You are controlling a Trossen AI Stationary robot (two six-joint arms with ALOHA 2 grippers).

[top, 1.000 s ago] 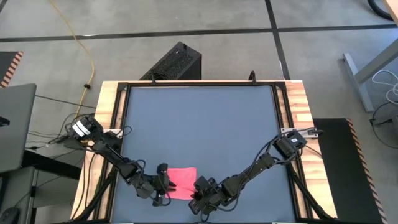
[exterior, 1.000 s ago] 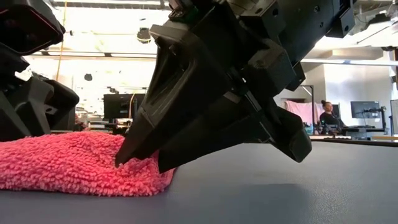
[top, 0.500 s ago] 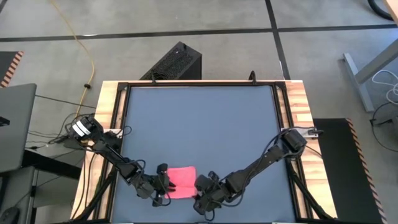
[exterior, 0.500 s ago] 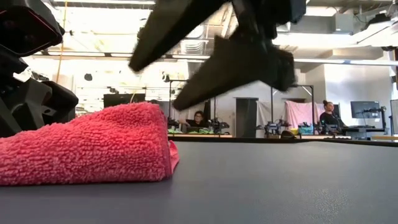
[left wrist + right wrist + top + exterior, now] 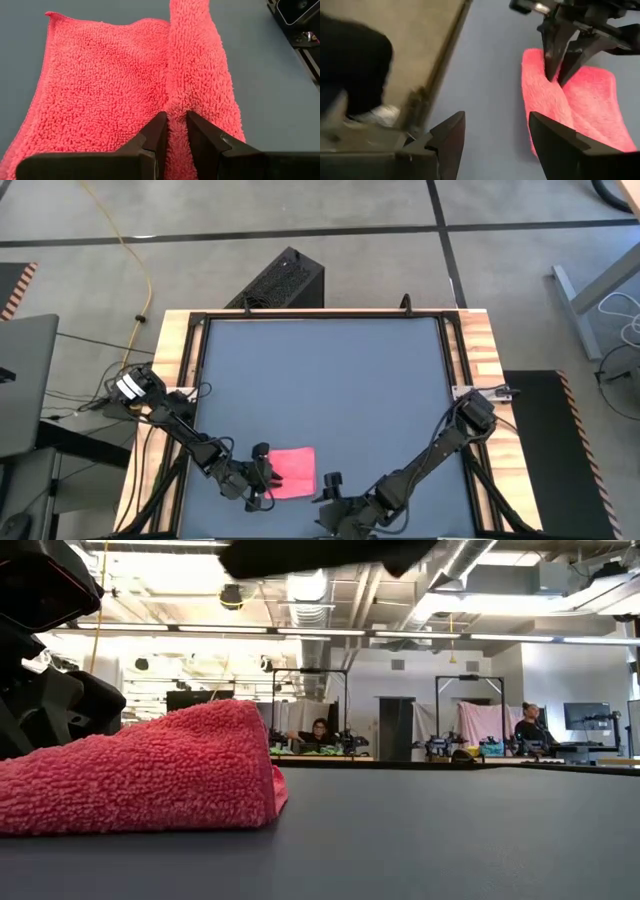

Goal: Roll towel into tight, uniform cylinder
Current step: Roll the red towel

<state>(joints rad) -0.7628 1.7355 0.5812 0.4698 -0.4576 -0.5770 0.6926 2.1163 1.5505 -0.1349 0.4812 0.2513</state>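
Note:
The pink towel (image 5: 293, 470) lies near the table's near edge, with a raised fold running along it (image 5: 195, 60). In the low view the towel (image 5: 150, 775) humps highest at its right end. My left gripper (image 5: 265, 475) is at the towel's left end, shut on that fold (image 5: 174, 132). My right gripper (image 5: 328, 488) hangs open above the table just right of the towel, with nothing between its fingers (image 5: 495, 132). The right wrist view shows the towel (image 5: 575, 110) with the left gripper (image 5: 558, 80) on it. My left gripper pinches the raised fold at the towel's left end (image 5: 176, 107) between its two fingers, several layers thick. The fingers (image 5: 159, 131) come slanting down from the table's left and lie along the fold. The towel rests on the table, slack.
The dark grey tabletop (image 5: 330, 380) stretches far and right of the towel. The table's near edge lies close behind my right gripper. A black box (image 5: 280, 280) stands on the floor beyond the far edge. People sit far back in the room (image 5: 322, 730).
My right gripper has opened and let go of the towel's right end. It has rolled about its own line, risen, and drawn back toward the table's near right. The freed right end of the towel has sprung up into a higher hump, while the left end stays pinned.

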